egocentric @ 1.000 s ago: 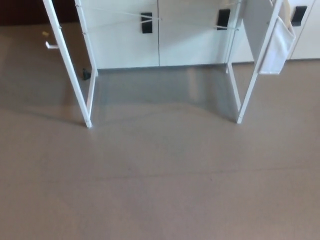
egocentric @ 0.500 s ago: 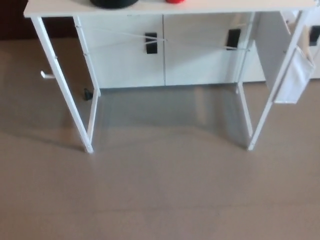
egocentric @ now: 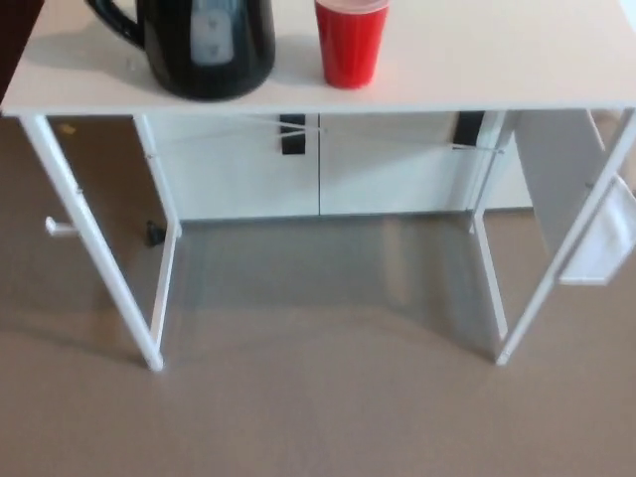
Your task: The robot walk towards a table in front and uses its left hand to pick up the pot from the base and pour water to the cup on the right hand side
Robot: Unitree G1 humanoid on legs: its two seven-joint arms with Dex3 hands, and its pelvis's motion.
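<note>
Pot (egocentric: 204, 45) and cup (egocentric: 350, 42) stand side by side near the front edge of a white surface (egocentric: 477, 60), seen from the robot's head camera as it faces the furniture from a short way off. One black pot, its handle (egocentric: 111, 22) turned out toward the robot's left, sits at the left of the surface; its top runs out of the picture, and the base it should rest on cannot be made out beneath the dark body. One red cup stands upright just beside it on the right, close but apart. That layout suits the job: the handle faces the side the left arm would come from, and the cup is near enough for a short tilt to reach it.

Neither robot hand is in view, so whether either is released, clenched or grasping anything cannot be told. By the look of it the approach is not finished, with nothing lifted and nothing poured.

Four thin white legs (egocentric: 94, 243) carry the surface over a bare brown floor (egocentric: 318, 417). Behind them stands a white cabinet (egocentric: 248, 164) with two dark handles (egocentric: 291, 134).
</note>
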